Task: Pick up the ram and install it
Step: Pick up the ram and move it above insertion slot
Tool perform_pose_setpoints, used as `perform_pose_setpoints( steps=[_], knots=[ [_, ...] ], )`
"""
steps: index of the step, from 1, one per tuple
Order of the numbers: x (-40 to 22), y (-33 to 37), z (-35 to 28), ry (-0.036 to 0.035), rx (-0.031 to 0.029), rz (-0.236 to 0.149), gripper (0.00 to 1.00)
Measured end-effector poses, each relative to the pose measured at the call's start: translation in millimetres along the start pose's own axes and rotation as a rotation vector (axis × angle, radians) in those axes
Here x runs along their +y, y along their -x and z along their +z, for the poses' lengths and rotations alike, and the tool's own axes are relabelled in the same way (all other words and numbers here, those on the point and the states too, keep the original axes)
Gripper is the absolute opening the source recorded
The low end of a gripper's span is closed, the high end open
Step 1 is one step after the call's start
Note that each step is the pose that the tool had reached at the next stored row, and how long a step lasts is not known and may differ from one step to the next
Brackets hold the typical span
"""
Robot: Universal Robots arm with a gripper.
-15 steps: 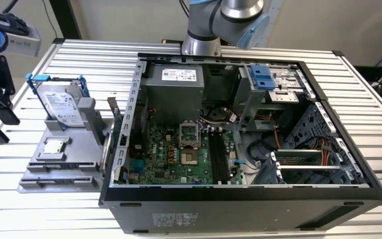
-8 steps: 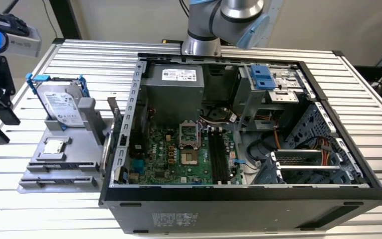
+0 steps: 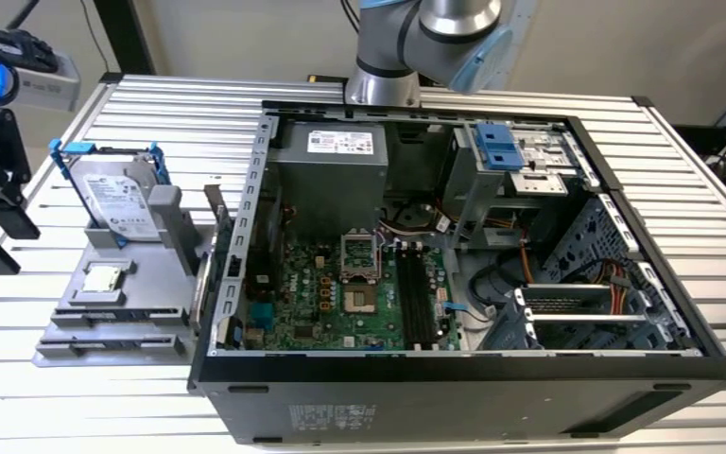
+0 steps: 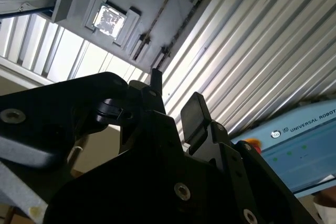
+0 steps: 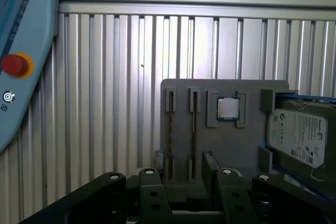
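Two thin ram sticks stand on edge in the long slots of a grey holder tray; in the second wrist view the slots run across the tray. My gripper hovers off the tray's near end, apart from it, open, with nothing between its black fingers. In the exterior view my gripper hangs at the far left, left of the tray. The motherboard's black ram slots lie inside the open computer case.
A silver hard drive in a blue bracket and a small square processor chip sit on the same tray. A teach pendant with a red button lies on the ribbed metal table. The arm's base stands behind the case.
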State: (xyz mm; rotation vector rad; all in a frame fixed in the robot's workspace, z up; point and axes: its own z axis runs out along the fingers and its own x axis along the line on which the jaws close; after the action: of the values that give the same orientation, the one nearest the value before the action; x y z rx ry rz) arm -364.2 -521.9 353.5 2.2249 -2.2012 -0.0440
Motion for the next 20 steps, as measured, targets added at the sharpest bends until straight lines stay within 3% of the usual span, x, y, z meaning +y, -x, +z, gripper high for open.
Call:
perform_pose_setpoints(
  steps=[20],
  knots=[
    [-0.4,0.3,13.8,0.0001,0.0003,0.004,1.00]
  ],
)
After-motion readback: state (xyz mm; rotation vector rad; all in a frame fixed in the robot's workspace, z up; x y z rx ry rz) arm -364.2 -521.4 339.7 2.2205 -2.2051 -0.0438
